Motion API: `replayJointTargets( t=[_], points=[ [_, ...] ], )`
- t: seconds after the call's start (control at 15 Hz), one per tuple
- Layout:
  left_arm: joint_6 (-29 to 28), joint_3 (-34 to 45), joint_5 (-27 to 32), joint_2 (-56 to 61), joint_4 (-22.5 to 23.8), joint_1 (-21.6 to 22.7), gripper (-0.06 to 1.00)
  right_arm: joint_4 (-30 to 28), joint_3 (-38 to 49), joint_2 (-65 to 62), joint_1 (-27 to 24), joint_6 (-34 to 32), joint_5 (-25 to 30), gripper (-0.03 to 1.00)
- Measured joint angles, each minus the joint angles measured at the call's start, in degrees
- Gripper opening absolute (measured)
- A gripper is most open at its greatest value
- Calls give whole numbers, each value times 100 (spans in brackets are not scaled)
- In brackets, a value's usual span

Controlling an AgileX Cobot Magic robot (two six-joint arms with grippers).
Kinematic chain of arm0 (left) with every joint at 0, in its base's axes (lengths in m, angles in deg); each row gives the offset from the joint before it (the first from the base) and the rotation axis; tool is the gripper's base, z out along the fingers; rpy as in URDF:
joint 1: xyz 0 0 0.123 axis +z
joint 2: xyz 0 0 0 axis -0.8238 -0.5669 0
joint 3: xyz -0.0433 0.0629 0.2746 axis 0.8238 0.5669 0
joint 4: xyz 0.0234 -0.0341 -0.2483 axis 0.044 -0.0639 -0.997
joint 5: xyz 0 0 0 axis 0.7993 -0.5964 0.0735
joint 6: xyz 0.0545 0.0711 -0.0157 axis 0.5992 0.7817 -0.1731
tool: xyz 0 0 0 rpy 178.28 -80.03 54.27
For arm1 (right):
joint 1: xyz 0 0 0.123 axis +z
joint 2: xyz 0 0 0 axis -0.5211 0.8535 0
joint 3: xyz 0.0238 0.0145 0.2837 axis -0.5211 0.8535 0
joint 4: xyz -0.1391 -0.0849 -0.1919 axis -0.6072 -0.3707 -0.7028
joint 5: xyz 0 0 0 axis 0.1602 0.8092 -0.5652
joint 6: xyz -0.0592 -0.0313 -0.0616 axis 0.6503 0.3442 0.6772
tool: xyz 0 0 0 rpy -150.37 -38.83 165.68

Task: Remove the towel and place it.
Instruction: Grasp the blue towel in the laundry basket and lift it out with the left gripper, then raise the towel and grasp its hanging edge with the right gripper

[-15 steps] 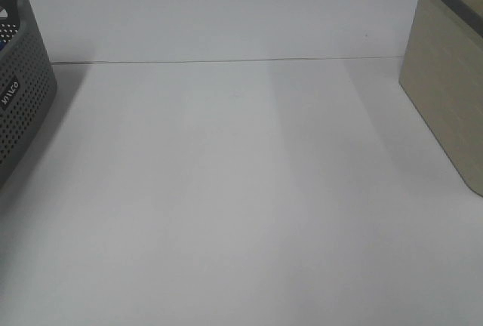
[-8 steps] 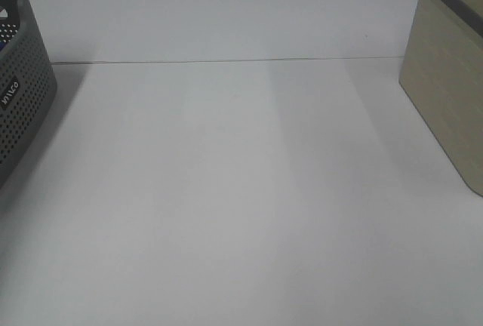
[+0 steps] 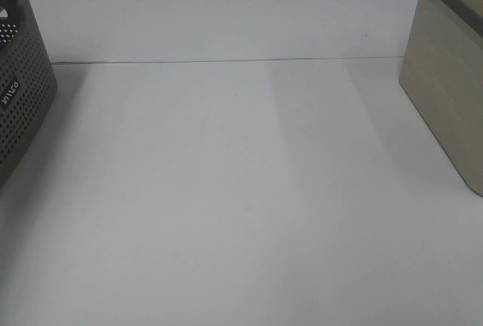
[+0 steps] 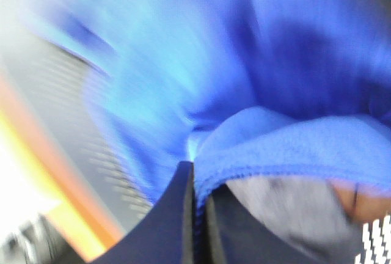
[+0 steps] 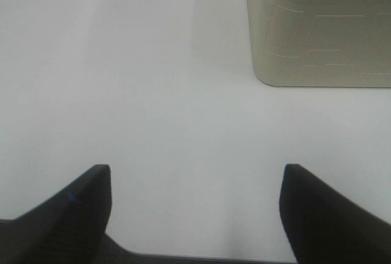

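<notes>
The towel (image 4: 244, 62) is royal-blue plush cloth and fills most of the blurred left wrist view. My left gripper (image 4: 195, 175) is shut on a hemmed fold of it, with the dark fingers pressed together on the cloth. The towel and the left gripper do not show in the high view. My right gripper (image 5: 195, 175) is open and empty, hovering over the bare white table (image 5: 153, 93), with its dark fingers (image 5: 85, 200) wide apart. It is not in the high view either.
A dark grey perforated basket (image 3: 19, 107) stands at the table's left edge. A beige bin (image 3: 449, 92) stands at the right edge and also shows in the right wrist view (image 5: 317, 32), ahead of the right gripper. The white table (image 3: 241, 190) lies between them.
In the high view the table, the basket and the bin stay as they were. No arm enters that view.
</notes>
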Motion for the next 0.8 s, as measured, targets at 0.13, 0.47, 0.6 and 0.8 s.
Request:
replayJointTargets(
  t=[0.13, 0.47, 0.6, 0.8],
  points=[
    [0, -487, 11, 458, -705, -155, 0, 0, 0, 0, 0, 0, 0, 75],
    [23, -699, 46, 1180, -1192, -424, 0, 0, 0, 0, 0, 0, 0, 75],
    [74, -716, 57, 1387, -1278, -424, 0, 0, 0, 0, 0, 0, 0, 75],
    [905, -728, 57, 1719, -2034, -424, 0, 0, 0, 0, 0, 0, 0, 75]
  ],
)
